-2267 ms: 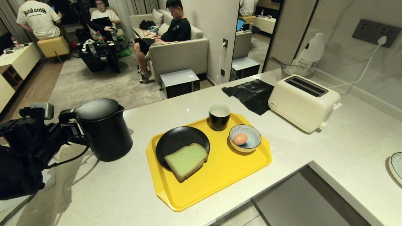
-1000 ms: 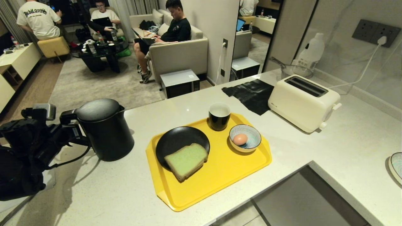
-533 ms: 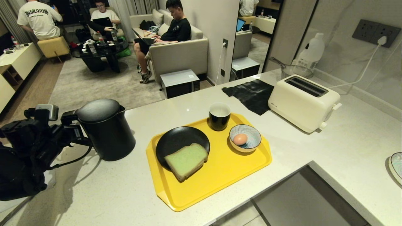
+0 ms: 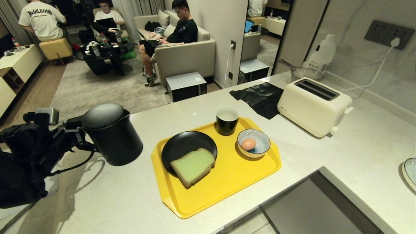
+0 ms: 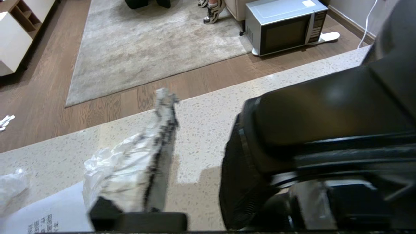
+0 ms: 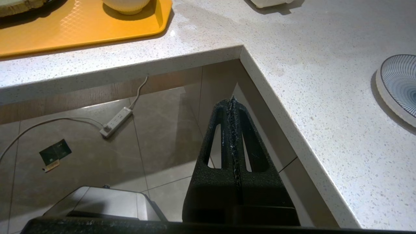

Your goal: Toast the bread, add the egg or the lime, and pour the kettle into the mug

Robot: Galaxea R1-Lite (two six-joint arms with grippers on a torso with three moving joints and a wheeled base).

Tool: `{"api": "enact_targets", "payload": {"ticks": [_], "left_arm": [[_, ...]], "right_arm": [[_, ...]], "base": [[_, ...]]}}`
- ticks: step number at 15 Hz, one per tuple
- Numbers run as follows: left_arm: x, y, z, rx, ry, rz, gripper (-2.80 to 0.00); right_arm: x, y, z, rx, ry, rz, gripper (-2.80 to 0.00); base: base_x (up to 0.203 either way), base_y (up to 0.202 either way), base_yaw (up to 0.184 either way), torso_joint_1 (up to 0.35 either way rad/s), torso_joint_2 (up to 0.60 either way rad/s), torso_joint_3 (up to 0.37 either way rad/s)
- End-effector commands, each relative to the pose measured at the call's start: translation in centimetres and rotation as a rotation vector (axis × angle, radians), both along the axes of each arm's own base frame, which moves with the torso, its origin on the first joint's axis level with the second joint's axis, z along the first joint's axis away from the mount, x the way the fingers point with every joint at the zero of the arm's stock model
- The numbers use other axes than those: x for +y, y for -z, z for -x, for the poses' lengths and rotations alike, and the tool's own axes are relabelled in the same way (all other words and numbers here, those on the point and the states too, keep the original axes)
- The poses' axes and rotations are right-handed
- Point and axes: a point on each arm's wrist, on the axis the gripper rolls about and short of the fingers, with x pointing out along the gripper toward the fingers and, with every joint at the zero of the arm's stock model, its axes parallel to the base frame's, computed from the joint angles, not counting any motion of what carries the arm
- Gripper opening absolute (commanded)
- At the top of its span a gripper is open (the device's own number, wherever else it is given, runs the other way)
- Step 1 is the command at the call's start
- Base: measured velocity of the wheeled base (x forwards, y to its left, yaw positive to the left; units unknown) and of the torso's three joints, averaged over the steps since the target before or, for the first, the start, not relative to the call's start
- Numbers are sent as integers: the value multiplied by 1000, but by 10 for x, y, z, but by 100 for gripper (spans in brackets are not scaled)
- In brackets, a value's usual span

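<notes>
Counter: pale speckled stone worktop (image 4: 357,152), L-shaped.
Tray: yellow plastic tray (image 4: 227,182), centre.
Kettle: matte-black kettle (image 4: 112,135), nine o'clock, tilted.
Left gripper (image 4: 76,135): at the kettle's handle, grip unclear.
Right gripper (image 6: 232,107): closed, empty.

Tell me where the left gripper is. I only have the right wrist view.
Observer: The left gripper is at the handle of the kettle, left of the yellow tray.
Operator: Jaws clamped on the handle?
Observer: They look open. In the left wrist view one taped finger stands clear of the handle, with bare counter showing between them.
Operator: Bread in the toaster?
Observer: No. The bread lies on the black plate on the tray, apart from the toaster.
</notes>
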Motion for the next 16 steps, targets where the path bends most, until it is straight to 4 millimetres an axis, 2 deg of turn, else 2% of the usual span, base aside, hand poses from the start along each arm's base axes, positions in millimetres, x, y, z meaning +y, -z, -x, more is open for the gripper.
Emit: {"api": "enact_targets", "payload": {"ticks": [1,7,11,16], "left_arm": [[-2,2,5,13,22,1,0],[-11,0,27,46,58,6,0],[-14,-7,33,38,60,-31,0],[-16,-2,40,85,59,-25,0]], "right_arm": [[0,0,0,1,-1,1,-280],[0,0,0,1,-1,1,-280],[0,0,0,1,-1,1,-280],[0,0,0,3,-1,1,-280]], "base": [[0,0,0,0,0,0],[0,0,0,0,0,0],[0,0,0,0,0,0],[0,0,0,0,0,0]]}}
